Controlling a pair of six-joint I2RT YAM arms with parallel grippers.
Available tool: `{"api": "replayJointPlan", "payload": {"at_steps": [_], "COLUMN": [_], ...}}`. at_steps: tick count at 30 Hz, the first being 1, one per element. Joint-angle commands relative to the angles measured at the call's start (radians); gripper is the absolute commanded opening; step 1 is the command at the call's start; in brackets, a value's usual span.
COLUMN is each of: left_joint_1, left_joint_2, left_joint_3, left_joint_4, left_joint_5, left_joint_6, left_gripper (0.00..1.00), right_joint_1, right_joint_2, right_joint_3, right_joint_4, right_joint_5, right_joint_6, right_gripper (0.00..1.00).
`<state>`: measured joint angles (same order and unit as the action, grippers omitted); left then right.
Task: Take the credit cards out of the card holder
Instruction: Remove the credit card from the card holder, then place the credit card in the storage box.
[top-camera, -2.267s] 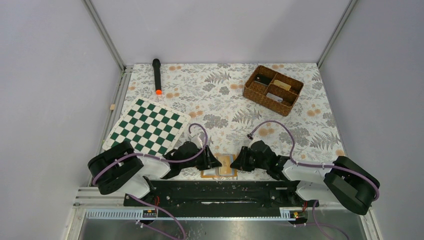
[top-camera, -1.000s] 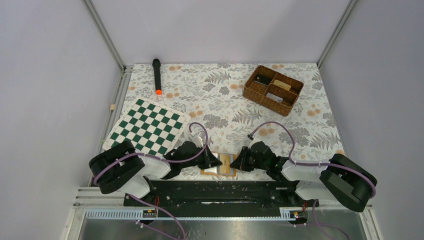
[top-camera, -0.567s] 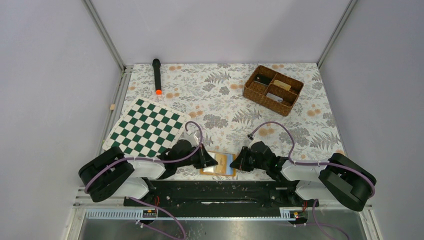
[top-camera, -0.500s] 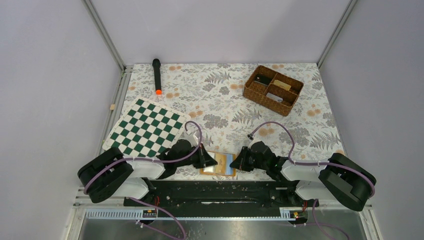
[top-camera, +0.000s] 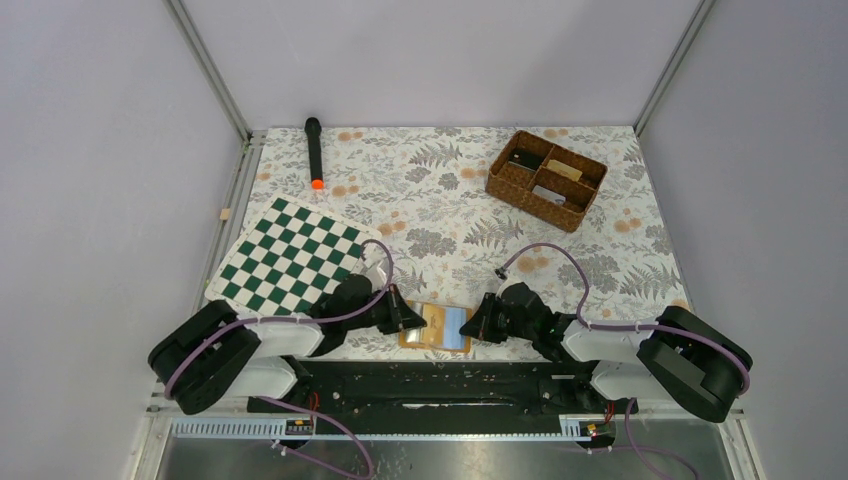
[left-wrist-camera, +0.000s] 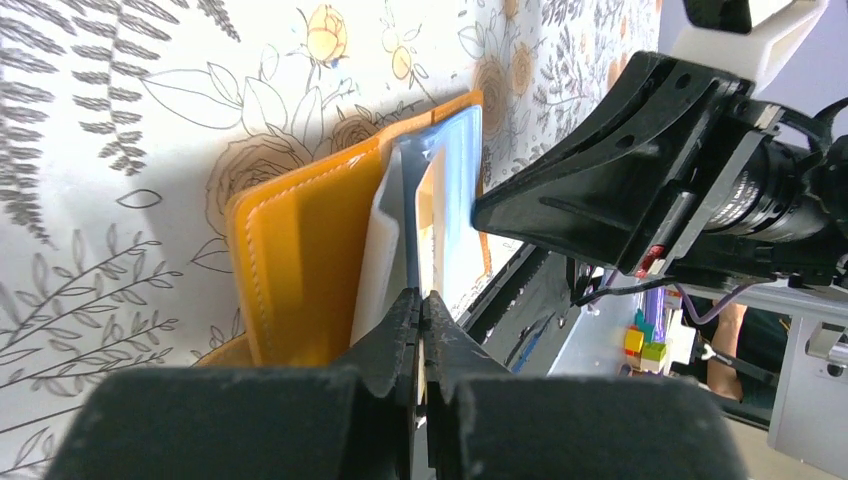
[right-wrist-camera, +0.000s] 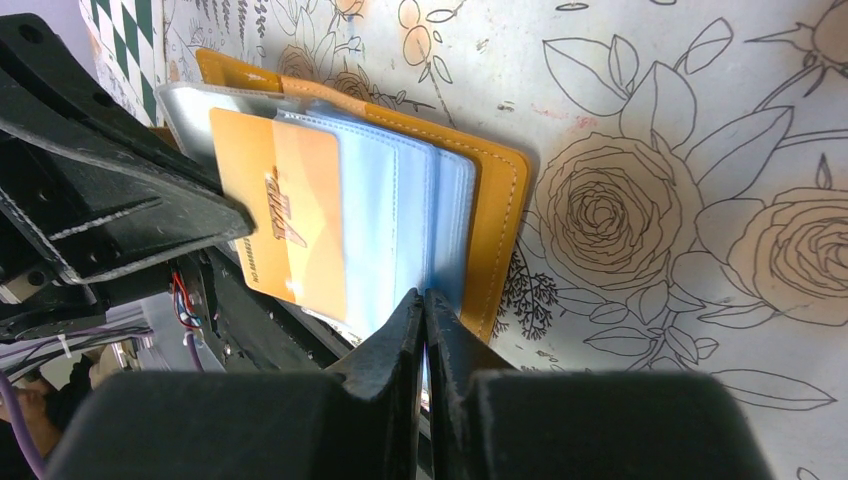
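Note:
The orange-tan card holder (top-camera: 418, 341) lies open on the floral cloth at the near edge, between my grippers. My left gripper (top-camera: 408, 320) is shut on the edge of the beige printed card (right-wrist-camera: 285, 225), which sticks out of the holder's left side. The left wrist view shows the left gripper (left-wrist-camera: 421, 300) pinching that card (left-wrist-camera: 432, 210) beside the holder's orange cover (left-wrist-camera: 300, 250). My right gripper (right-wrist-camera: 424, 300) is shut on the holder's right edge, on its clear sleeves (right-wrist-camera: 440, 240) by the orange cover (right-wrist-camera: 500, 220). A light blue card (right-wrist-camera: 390, 220) lies in the sleeves.
A green-and-white chessboard (top-camera: 292, 254) lies beyond my left arm. A black microphone with an orange tip (top-camera: 314, 150) lies at the far left. A brown wicker compartment basket (top-camera: 546, 180) stands at the far right. The black base rail (top-camera: 440, 380) runs just in front of the holder.
My left arm has drawn back to the left with the beige card, sliding it partly out of the holder. Light blue now shows on the holder. The right gripper has stayed put.

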<state>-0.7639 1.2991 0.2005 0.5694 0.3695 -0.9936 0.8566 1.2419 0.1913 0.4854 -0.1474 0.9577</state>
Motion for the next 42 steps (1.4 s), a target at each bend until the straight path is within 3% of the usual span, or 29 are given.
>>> {"api": "replayJointPlan", "payload": {"at_steps": [1,7,12,21,26,31,36,42], "left_joint_1": [0.039,0.061,0.071,0.075,0.076,0.074,0.070,0.052], "left_joint_2": [-0.092,-0.250,-0.313,-0.349,-0.400,-0.400,-0.367,-0.342], "left_joint_3": [-0.012,-0.009,-0.013,0.018,0.097,0.089,0.084,0.083], "left_joint_4": [-0.057,-0.251,-0.304,-0.312,-0.424,-0.354,-0.323,-0.246], "left_joint_5": [0.001,-0.051,-0.033,0.102,0.214,0.304,0.353,0.408], "left_joint_6": [0.036,0.078,0.086,0.108,0.191,0.141,0.115,0.076], "left_gripper": [0.00,0.00,0.00,0.00,0.00,0.00,0.00,0.00], "right_joint_1": [0.009,0.008,0.008,0.008,0.007,-0.001,-0.017,-0.024], "right_joint_2": [0.026,-0.050,-0.174,-0.353,-0.327,-0.273,-0.175,-0.003], "right_joint_3": [-0.023,0.000,0.046,0.166,0.299,0.398,0.477,0.546], "right_joint_4": [-0.148,-0.206,-0.324,-0.434,-0.495,-0.564,-0.593,-0.596], "right_joint_5": [0.071,0.068,0.070,-0.029,-0.158,-0.260,-0.408,-0.511], "right_joint_6": [-0.038,-0.047,-0.074,-0.208,-0.365,-0.501,-0.570,-0.574], "right_gripper": [0.09,0.11,0.17,0.51,0.60,0.60,0.51,0.52]}}
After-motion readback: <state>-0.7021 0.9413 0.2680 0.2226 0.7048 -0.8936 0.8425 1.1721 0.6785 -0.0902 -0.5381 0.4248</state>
